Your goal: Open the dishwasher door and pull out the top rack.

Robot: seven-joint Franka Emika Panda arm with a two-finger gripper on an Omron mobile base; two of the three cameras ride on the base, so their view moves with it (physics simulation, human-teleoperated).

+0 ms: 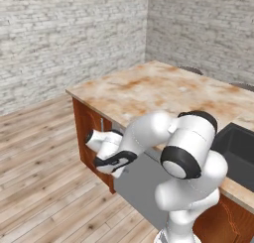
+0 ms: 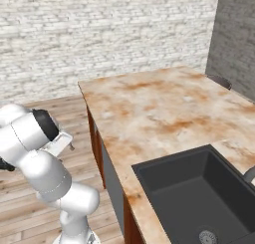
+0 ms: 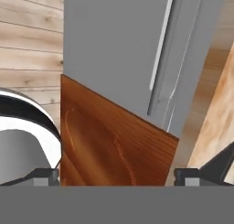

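In the left base view we see pale wooden plank flooring (image 1: 44,157) across the left half of the frame. Right of it, at centre left, stands a reddish-brown wooden cabinet (image 1: 85,133) under the corner of a mottled beige-and-rust stone countertop (image 1: 149,88) that runs from centre toward the right edge. Our white arm's two-finger gripper (image 1: 92,138) sits at centre left, just in front of that cabinet face. Below and right of it, at lower centre, the flat grey metallic dishwasher door (image 1: 141,185) stands shut under the countertop edge, partly hidden by the arm. At the right edge a dark rectangular sink basin (image 1: 243,152) is sunk into the countertop.

In the right base view the arm fills the lower left, the countertop spans the centre, and the sink lies at lower right; the door shows as a thin grey strip (image 2: 113,188) below the counter's edge, left of the sink.

In the hand view the two dark fingertips (image 3: 45,176) sit far apart at the bottom corners, so the jaws stand wide with nothing between them. The grey door panel fills the upper centre, its long pale bar handle (image 3: 161,49) running down the upper right, with the wooden cabinet face below it.
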